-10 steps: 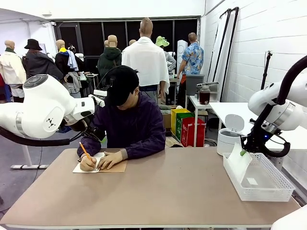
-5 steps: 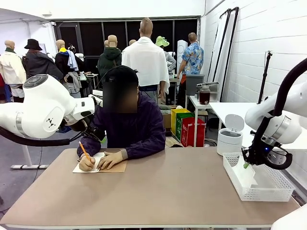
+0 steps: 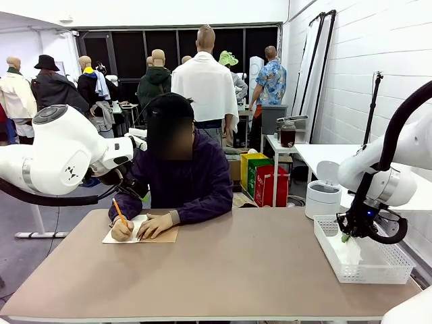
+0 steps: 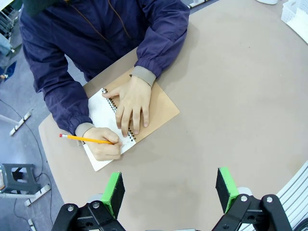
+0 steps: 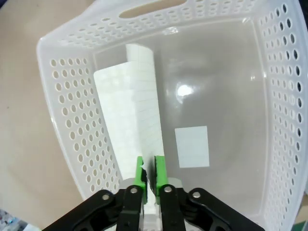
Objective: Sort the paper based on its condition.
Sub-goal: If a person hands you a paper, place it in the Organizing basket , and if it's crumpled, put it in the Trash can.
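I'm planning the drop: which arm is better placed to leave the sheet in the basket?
Right: the right pincer grips the sheet inside the basket; the left pincer hangs open near the notebook.

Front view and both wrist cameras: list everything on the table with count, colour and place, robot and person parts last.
sheet of paper: one, white gridded, curled inside the basket
mesh basket: one, white, table's right end
spiral notebook: one, brown cover, open at table's far left
pencil: one, yellow, in the writing hand
table: one, tan
person's hands: two, on the notebook
left claw: open, above the table near the notebook
right claw: closed on the sheet's end, inside the basket
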`<state>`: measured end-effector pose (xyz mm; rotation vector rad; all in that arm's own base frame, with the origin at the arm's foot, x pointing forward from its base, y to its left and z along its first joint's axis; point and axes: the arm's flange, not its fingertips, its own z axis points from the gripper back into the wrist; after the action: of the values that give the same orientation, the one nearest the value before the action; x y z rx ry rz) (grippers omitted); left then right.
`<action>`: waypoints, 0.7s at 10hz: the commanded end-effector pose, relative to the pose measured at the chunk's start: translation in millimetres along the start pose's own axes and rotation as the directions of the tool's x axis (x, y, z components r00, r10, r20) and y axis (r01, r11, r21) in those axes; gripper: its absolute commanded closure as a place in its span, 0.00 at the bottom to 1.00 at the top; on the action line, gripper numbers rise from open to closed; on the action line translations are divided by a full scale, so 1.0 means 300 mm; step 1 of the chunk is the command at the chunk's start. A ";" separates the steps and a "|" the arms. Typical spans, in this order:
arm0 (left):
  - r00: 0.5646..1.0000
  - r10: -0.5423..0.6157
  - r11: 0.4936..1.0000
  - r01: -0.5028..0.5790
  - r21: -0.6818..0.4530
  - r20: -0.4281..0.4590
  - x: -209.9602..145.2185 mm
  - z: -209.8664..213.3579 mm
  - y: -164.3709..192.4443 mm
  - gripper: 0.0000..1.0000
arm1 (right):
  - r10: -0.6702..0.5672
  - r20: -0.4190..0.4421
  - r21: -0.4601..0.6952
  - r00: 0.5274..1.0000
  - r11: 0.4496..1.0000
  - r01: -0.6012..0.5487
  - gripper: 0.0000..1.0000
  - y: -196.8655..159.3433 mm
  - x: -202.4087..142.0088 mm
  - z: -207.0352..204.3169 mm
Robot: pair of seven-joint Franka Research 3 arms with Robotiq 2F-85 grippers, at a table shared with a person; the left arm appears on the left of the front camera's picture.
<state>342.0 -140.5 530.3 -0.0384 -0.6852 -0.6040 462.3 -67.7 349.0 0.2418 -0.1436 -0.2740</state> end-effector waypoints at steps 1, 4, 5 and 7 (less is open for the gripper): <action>1.000 0.000 1.000 0.000 0.001 -0.002 -0.002 -0.002 0.003 0.00 | -0.014 -0.034 -0.054 0.999 0.998 0.013 0.43 0.025 0.014 0.011; 1.000 0.000 1.000 0.000 0.001 -0.002 -0.002 -0.002 0.003 0.00 | -0.025 -0.022 -0.143 0.999 0.990 0.021 0.00 0.058 0.013 0.026; 1.000 0.000 1.000 0.000 0.001 -0.002 -0.002 -0.002 0.003 0.00 | -0.035 -0.023 -0.186 0.999 0.982 0.030 0.00 0.075 0.014 0.036; 1.000 0.000 1.000 0.000 0.001 -0.002 -0.002 -0.002 0.003 0.00 | -0.044 -0.019 -0.248 0.999 0.968 0.038 0.00 0.100 0.010 0.058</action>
<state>342.0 -140.5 530.3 -0.0384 -0.6852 -0.6040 469.9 -49.0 363.9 0.0480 -0.1026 -0.3068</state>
